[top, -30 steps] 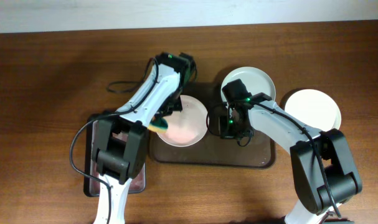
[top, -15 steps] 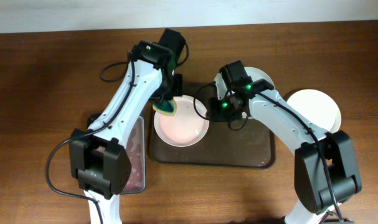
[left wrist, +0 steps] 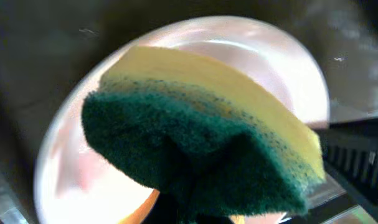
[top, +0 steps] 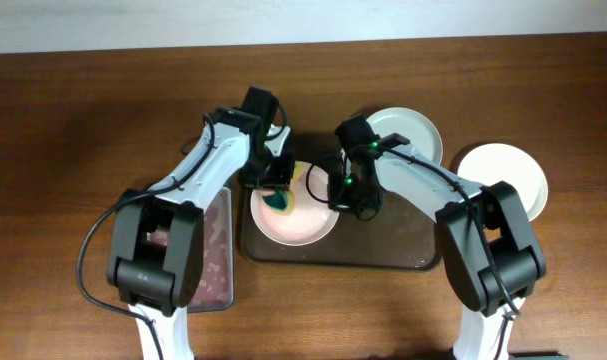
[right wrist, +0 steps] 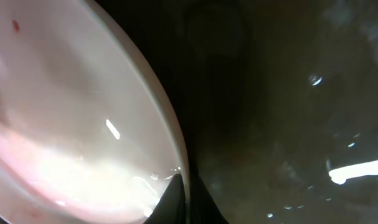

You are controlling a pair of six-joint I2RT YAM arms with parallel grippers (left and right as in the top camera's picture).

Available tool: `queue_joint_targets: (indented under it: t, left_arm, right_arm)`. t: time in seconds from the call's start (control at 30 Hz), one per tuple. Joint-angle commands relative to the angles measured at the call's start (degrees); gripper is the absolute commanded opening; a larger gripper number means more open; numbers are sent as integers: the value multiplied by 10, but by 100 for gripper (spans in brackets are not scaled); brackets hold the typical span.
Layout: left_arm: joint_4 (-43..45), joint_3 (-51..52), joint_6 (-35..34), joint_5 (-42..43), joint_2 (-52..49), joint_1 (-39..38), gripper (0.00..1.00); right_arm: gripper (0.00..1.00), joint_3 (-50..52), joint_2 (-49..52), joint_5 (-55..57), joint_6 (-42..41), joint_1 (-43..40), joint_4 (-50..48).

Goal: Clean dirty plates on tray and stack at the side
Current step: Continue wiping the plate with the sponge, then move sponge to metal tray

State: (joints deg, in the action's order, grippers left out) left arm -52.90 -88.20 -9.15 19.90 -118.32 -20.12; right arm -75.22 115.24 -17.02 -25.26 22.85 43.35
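Sitting on the left half of the tray point(top: 393, 240): dirty plate point(top: 305, 226), flat, with a pink film across its face and no thick smear visible from overhead.

Sponge point(top: 278, 201) is on the plate's inner surface, left of centre. Left wrist view shows the sponge point(left wrist: 195, 149) filling most of the frame, green scrub layer toward the camera, yellow foam behind it, and the dirty plate point(left wrist: 269, 56) under it. Left gripper point(top: 274, 188) is clamped on the sponge. The fingers themselves are mostly hidden behind it, so I can't read the gap width.

Right gripper point(top: 339, 195) is at the plate's right rim. In the right wrist view the dirty plate point(right wrist: 70, 124) curves down to the bottom edge. There the right gripper point(right wrist: 185, 202) has a dark finger on each side of the rim, nearly closed, pinching it. Dark wet tray point(right wrist: 282, 112) takes up the rest of that view.

Second plate point(top: 408, 132) is at the tray's far right corner, overlapping the tray rim, and looks clean. The right arm crosses its near edge.

Third plate point(top: 503, 175) is off the tray, on the table point(top: 83, 120) just beside the tray's right side. It is white and apart from the other two.

Metal pan point(top: 215, 262) is on the table just left of the tray, pinkish inside.
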Motion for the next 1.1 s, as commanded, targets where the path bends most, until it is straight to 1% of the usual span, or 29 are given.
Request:
queue_joint_targets:
  t: [0.0,0.03,0.07,0.17,0.23,0.27,0.33,0.37,0.4,0.47,0.5,0.57,0.6,0.67,0.73,0.77,0.8,0.93,1.0,1.07]
  left_arm:
    - [66,49,-13,116,9,0,0]
    - [105,73,-32,130,9,-1,0]
    - [124,87,-42,136,9,-4,0]
    - [183,129,-63,135,9,-23,0]
    - [223,152,-82,108,8,-33,0]
    - [240,160,-91,83,7,-35,0]
    - [246,162,-95,-15,7,-29,0]
    - [244,162,-95,-49,7,-24,0]
    - [235,162,-95,-110,7,-17,0]
    - [192,153,-95,-190,7,-12,0]
    - [168,145,-97,-212,7,-12,0]
    - [110,117,-98,-234,7,-12,0]
    - [68,95,-120,-236,7,-12,0]
    - [0,60,-163,-236,7,-12,0]
    - [-100,-3,-179,-236,7,-12,0]
    - [-123,-22,-185,-233,7,-12,0]
    - [-135,-34,-184,-226,7,-12,0]
    - [-190,-92,-177,-141,8,-11,0]
    - [-217,-102,-164,-132,14,-7,0]
    - [-252,-102,-136,-141,38,5,0]
  right_arm:
    - [4,2,2,61,78,-4,10]
    - [4,2,2,61,95,-4,10]
    - [4,2,2,61,103,-4,11]
    - [4,2,2,61,105,-4,10]
    - [4,2,2,61,105,-4,17]
    - [4,2,2,61,105,-4,22]
    - [4,2,2,61,105,-4,31]
    - [4,2,2,61,105,-4,36]
    - [4,2,2,61,105,-4,42]
    - [4,2,2,61,105,-4,47]
    - [4,2,2,61,105,-4,47]
    - [4,2,2,62,104,-4,47]
    - [4,2,2,61,104,-4,47]
    - [4,2,2,62,104,-4,49]
    - [4,2,2,63,102,-4,49]
    - [4,2,2,64,102,-4,49]
    - [4,2,2,64,102,-4,49]
    - [4,2,2,68,98,-4,49]
    - [4,2,2,68,99,-4,49]
    - [4,2,2,68,101,-4,49]
